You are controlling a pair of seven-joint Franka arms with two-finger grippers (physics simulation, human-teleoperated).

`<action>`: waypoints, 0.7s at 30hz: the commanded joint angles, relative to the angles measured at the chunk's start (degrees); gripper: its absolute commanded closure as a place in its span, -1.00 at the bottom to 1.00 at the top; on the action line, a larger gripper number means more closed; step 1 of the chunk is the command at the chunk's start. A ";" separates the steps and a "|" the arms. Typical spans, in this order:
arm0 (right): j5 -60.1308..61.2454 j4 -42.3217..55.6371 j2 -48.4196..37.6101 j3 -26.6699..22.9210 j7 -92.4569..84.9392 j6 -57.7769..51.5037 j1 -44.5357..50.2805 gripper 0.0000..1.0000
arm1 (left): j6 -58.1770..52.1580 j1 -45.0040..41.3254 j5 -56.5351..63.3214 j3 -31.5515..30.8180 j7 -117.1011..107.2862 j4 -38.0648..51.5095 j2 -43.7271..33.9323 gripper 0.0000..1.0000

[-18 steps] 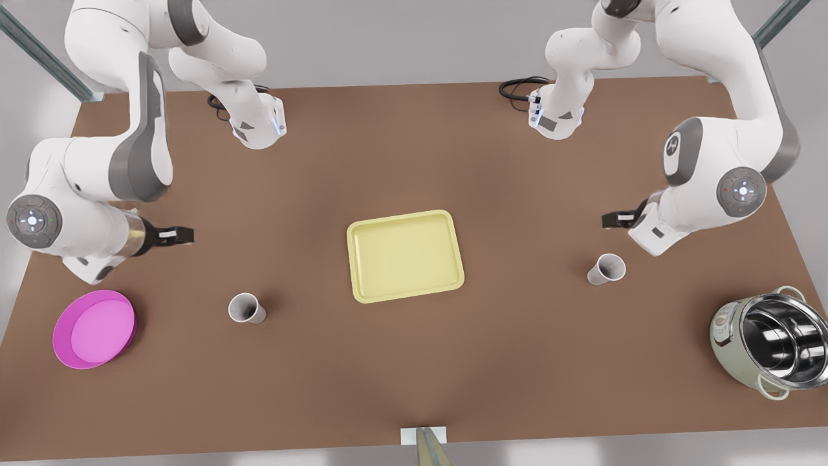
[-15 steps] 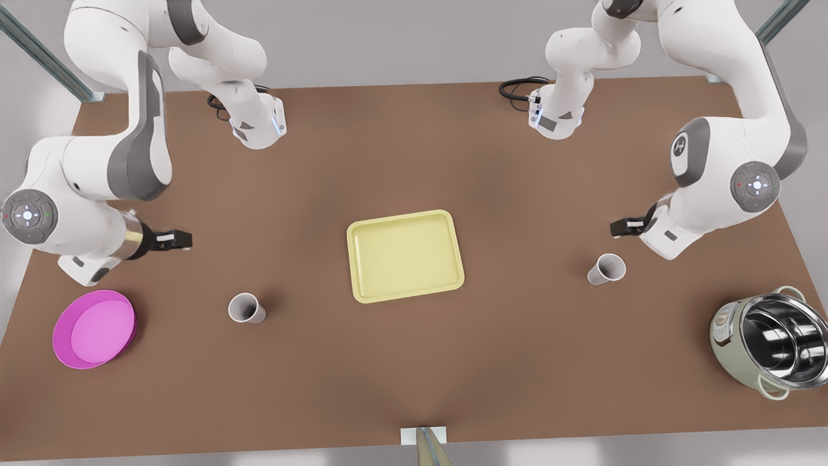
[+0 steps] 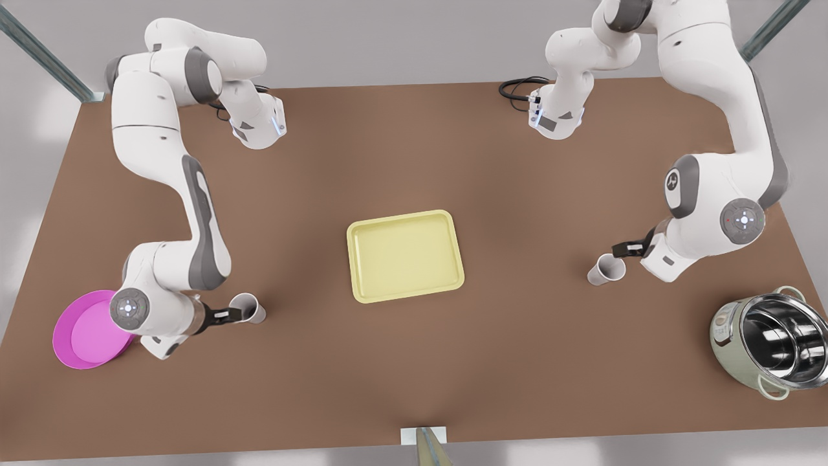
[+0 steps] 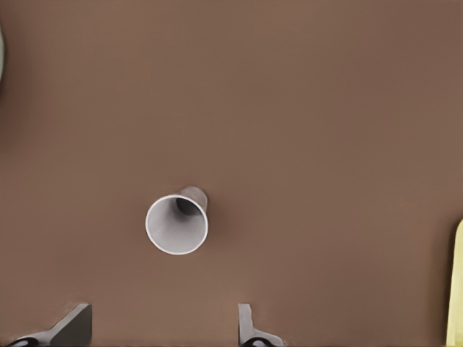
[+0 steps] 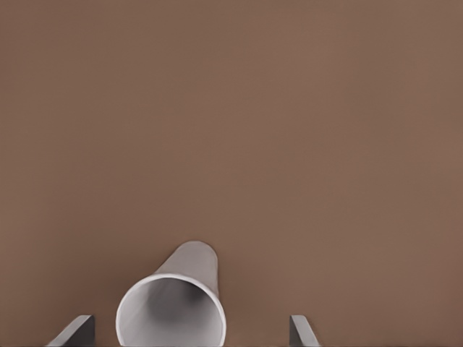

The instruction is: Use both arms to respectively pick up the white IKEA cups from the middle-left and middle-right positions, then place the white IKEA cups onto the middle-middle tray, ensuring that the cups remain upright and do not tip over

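First cup (image 3: 246,308) upright on worktop (image 3: 414,362), front view's left of tray (image 3: 405,255), between wide-spread fingers of empty right claw (image 3: 234,315). Second cup (image 3: 606,268) upright on tray's other side, just ahead of left claw (image 3: 626,248) (also wide open, empty). Judgement: centre each cup, close gently, lift straight.

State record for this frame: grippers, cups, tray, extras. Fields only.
left gripper: open, just short of the cup on the front view's right
right gripper: open, low, fingers either side of the cup on the front view's left, not closed
cups: both upright on the table
tray: between the cups, nothing on it
extras: pink bowl, steel pot
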 commanded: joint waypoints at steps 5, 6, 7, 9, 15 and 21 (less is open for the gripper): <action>0.39 -5.82 -1.92 -0.01 -1.75 8.79 -0.09 -1.00 | 26.79 1.95 -2.53 3.85 0.73 -10.67 5.95 -1.00; 0.39 -7.15 -2.00 -0.01 -1.75 10.38 -0.26 -1.00 | 28.99 2.22 -2.62 4.03 0.82 -12.42 6.56 -1.00; 0.30 -7.15 -1.92 -0.01 -1.92 10.64 -0.61 -1.00 | 29.35 2.31 -2.62 4.12 1.08 -13.66 6.66 -1.00; 0.21 -8.90 -1.83 -0.01 -2.10 12.58 -0.70 -1.00 | 29.08 2.39 -2.54 5.61 2.32 -15.06 6.66 -1.00; 0.39 -12.33 -1.12 0.08 -2.19 15.39 -1.49 -1.00 | 28.56 2.04 -2.80 5.61 2.84 -17.09 8.24 0.22; 0.39 -16.29 -0.60 0.78 -4.21 20.57 -1.84 -0.91 | 29.00 -0.07 -8.07 5.26 2.76 -16.65 7.71 0.57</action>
